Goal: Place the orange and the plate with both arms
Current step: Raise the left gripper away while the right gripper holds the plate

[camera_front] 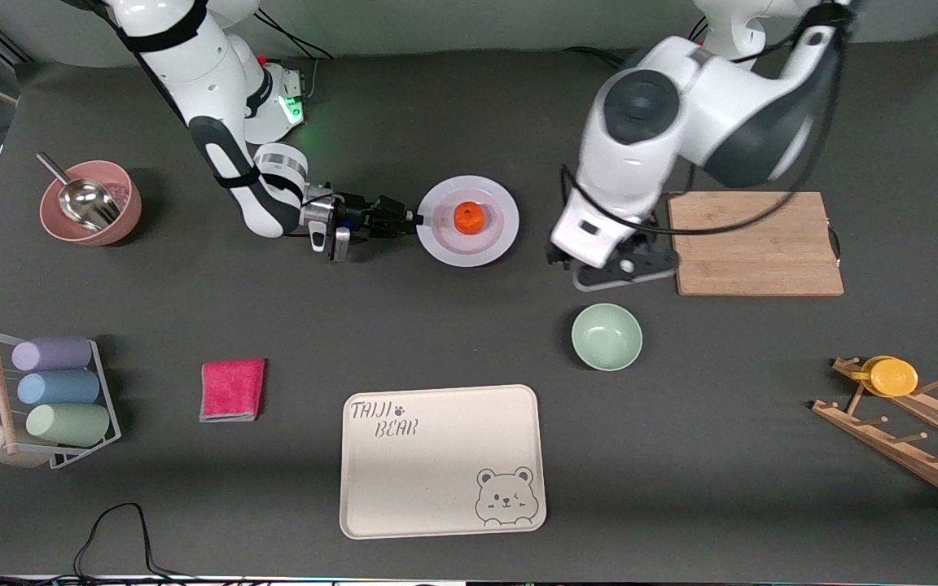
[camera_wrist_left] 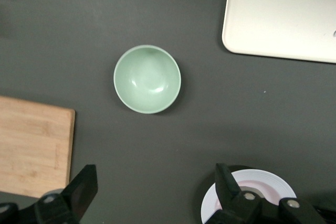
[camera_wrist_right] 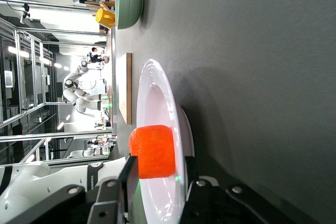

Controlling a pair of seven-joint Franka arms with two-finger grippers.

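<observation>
The glossy round plate [camera_front: 487, 244], with the dimpled orange [camera_front: 468, 217] at its centre, sits with its rim between the right gripper's still-open fingers on the matte dark desk [camera_front: 404, 334]. The left gripper [camera_wrist_left: 152, 195] is held wide open, empty, above the desk beside the wooden board [camera_front: 754, 242].

Both arms have glossy white shells with dark grey joint caps, black cables, and black claws: right claw [camera_front: 414, 218], left claw [camera_wrist_left: 152, 195].

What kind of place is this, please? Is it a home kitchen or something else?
Probably a robotics lab, not a home. Kitchen things such as a plate with an orange and a cutting board lie on a dark table, and the right wrist view shows another robot arm among metal frames.
</observation>
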